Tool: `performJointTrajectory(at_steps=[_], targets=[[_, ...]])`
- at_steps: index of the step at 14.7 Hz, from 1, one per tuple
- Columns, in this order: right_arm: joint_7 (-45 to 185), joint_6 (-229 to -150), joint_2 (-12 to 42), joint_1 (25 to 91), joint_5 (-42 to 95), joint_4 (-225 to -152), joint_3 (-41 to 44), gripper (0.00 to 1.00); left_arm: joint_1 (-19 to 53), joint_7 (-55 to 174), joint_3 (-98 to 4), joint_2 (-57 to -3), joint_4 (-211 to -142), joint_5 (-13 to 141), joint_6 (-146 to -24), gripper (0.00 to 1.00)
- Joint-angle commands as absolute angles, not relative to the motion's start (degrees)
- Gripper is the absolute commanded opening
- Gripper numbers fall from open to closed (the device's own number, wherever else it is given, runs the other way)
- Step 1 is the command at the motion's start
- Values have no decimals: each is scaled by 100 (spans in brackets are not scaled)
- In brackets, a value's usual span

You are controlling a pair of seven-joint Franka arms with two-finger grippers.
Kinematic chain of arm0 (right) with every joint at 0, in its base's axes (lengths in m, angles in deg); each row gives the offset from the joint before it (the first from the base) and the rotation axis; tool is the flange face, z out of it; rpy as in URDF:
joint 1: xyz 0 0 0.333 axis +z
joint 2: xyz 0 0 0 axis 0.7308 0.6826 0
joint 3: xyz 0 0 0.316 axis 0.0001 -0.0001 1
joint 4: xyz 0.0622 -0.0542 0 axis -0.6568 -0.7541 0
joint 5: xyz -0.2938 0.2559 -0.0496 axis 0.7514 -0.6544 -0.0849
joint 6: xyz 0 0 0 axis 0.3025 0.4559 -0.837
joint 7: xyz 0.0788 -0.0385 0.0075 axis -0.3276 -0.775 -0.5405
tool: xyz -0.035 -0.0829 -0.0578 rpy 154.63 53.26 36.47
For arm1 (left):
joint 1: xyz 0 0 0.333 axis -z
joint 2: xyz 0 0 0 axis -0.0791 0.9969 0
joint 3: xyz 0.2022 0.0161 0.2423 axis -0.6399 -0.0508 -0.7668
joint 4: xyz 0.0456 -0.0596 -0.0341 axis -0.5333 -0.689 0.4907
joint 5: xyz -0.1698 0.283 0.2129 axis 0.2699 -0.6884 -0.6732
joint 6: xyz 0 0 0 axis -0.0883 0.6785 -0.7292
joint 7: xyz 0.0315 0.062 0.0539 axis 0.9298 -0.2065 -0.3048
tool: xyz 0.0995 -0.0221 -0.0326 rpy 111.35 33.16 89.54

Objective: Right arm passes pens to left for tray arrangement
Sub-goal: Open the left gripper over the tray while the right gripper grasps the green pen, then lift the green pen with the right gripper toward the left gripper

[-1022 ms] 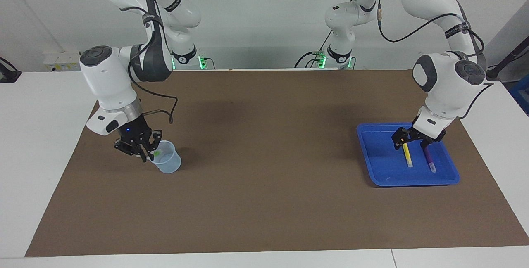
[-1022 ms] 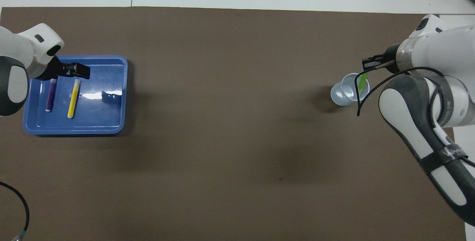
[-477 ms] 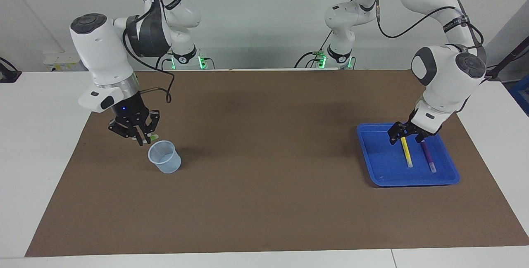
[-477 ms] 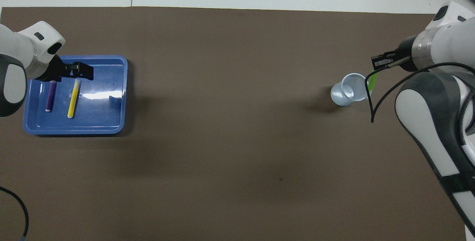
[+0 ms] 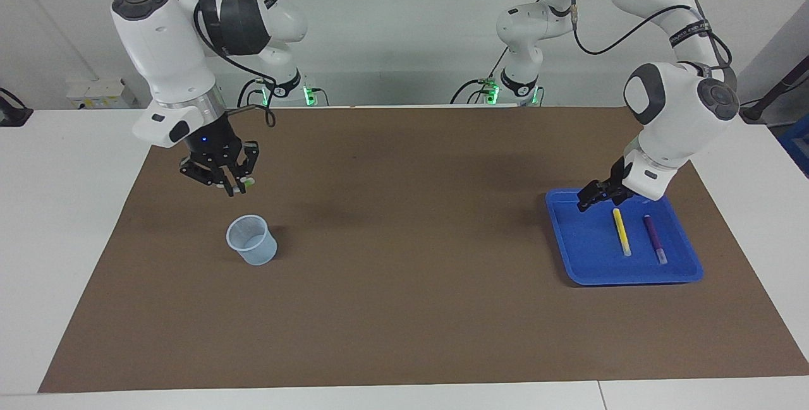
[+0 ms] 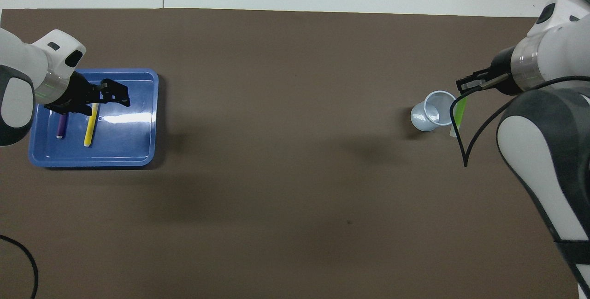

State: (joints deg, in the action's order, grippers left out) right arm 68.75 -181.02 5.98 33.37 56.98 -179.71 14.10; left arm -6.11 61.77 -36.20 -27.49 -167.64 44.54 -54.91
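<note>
In the facing view I have the right gripper (image 5: 235,187) clamped on the green pen (image 5: 248,182), above the cup (image 5: 252,240). Next: carry it to mid-table. My left gripper (image 5: 596,194) hangs wide open over the tray (image 5: 584,252), where the yellow pen (image 5: 622,232) and purple pen (image 5: 654,239) lie.

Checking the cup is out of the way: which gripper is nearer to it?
Right. The right gripper is up above the mat by the cup, shut on the green pen; the left gripper is over the tray.
</note>
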Motion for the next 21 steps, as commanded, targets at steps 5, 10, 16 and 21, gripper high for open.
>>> performJointTrajectory(at_steps=[5, 10, 16, 21], targets=[[8225, -17944, 509, 3307, 5162, -17988, 1659, 0, -337, 3742, -3475, -3053, -16778, 5978, -4677, 100], [10299, -18427, 509, 3341, 5038, -18120, 2318, 0, -311, 1729, -3158, -3062, -16804, 6990, -4712, 99], [12695, -18630, 457, 4236, 5056, -18243, 2345, 0, -311, 140, -2921, -3062, -16752, 7869, -4773, 99], [14948, -18656, 307, 4923, 5319, -18349, 2337, 0, -74, -1383, -2850, -3053, -16637, 8196, -5195, 99]])
